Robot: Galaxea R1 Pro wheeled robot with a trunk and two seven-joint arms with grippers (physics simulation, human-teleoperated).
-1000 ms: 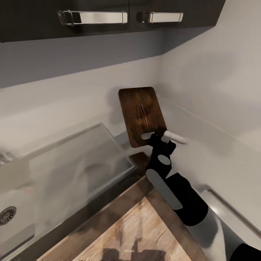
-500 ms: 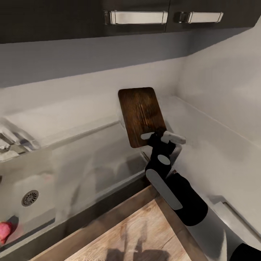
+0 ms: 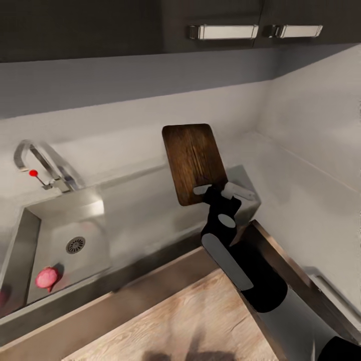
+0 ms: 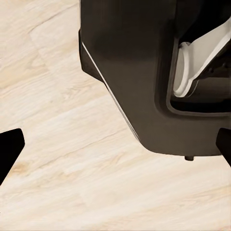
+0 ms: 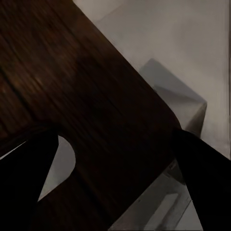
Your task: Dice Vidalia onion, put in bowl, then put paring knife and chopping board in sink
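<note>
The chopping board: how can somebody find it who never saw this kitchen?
Start from the sink under the chrome tap. To its right, the right gripper holds the chopping board above the countertop. It is the one dark brown wooden thing among grey surfaces.

1 chopping board (image 3: 193, 161), clamped in the jaws of 1 right gripper (image 3: 222, 190). 1 sink (image 3: 30, 235), w/ 1 drain (image 3: 75, 244), 1 tap (image 3: 44, 165) w/ 1 red dot, 1 pink-red item (image 3: 46, 278) inside. 2 cabinet handles (image 3: 224, 31).
</note>
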